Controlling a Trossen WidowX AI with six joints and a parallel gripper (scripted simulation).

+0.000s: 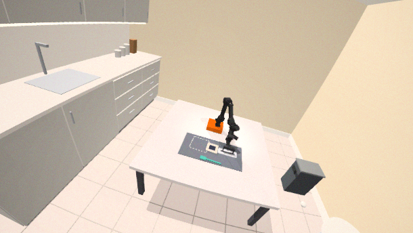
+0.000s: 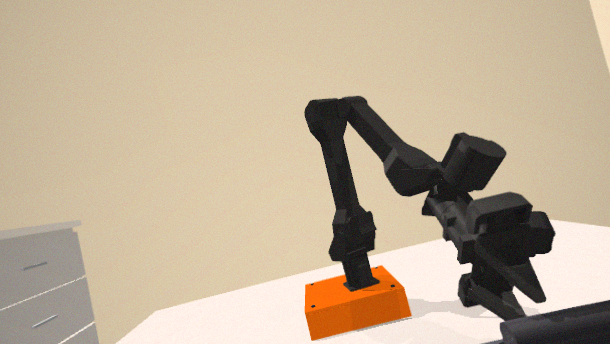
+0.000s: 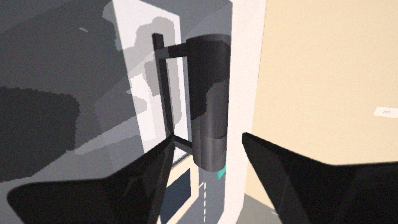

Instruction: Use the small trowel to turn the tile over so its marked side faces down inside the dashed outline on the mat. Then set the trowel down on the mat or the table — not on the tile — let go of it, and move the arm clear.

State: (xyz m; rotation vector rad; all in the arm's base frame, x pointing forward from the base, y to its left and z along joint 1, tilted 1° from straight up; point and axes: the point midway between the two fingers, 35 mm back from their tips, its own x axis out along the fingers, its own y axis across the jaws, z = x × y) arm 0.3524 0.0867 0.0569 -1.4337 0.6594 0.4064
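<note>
Beside the tile (image 1: 212,147) (image 3: 178,194), a black cylinder (image 1: 229,150) (image 2: 560,321) (image 3: 211,100) is blocking one side; a gap is running between tile and teal tool (image 1: 210,160) (image 3: 221,172).

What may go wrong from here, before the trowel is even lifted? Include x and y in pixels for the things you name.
The open fingers (image 1: 230,141) (image 2: 531,282) are close to the handle (image 1: 229,148) (image 2: 560,321) (image 3: 209,100); a slightly wrong approach might knock it instead of grasping it.
The tile (image 1: 212,147) (image 3: 178,194) lies near the trowel's end, so a bumped trowel could push it without turning it.
</note>
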